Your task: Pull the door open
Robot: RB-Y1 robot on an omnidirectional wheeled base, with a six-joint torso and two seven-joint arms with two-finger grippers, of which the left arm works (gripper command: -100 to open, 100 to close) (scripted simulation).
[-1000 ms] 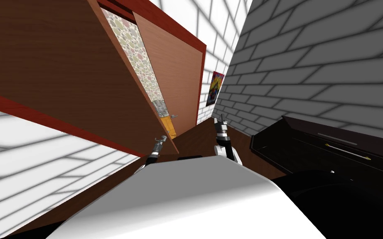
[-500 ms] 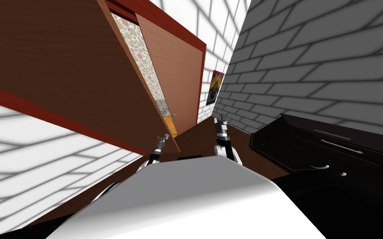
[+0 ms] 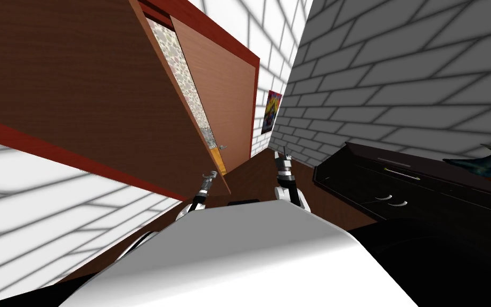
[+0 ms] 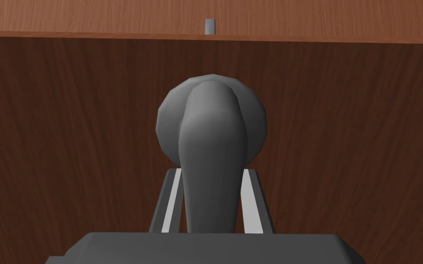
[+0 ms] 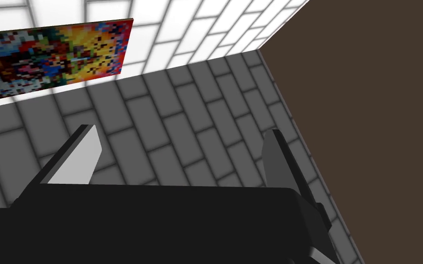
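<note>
Half done at most, by my reckoning: the door (image 3: 79, 80) stands ajar, its dark brown leaf angled out of the red frame (image 3: 228, 40), and a narrow gap (image 3: 178, 69) shows patterned wall beyond; yet the opening looks too slim to call the job finished, so more pulling is left, along with letting go at the end. The left gripper (image 3: 211, 174) sits at the door's free edge, low down, and the wrist view shows its jaws clenched on the grey lever handle (image 4: 211, 151), one thin finger (image 4: 171, 201) pressed to each side of the lever, below its round rose; so the grip is made and only the swing remains. The right gripper (image 3: 283, 158) hangs forward of the chest, apart from the door, its jaws spread wide and holding nothing. Past the gap a second, lighter wood door (image 3: 223, 96) stands shut with its own small handle (image 3: 222, 147). The floor (image 3: 250, 178) is dark brown wood; the wall on the robot's left is white brick (image 3: 37, 197), the one on its right grey brick (image 3: 399, 69), and a bright poster (image 3: 272, 112) hangs on the white wall beyond the door. A long dark cabinet (image 3: 399, 192) with pale pulls runs along the grey wall, well apart from the door's arc as far as I can judge.
</note>
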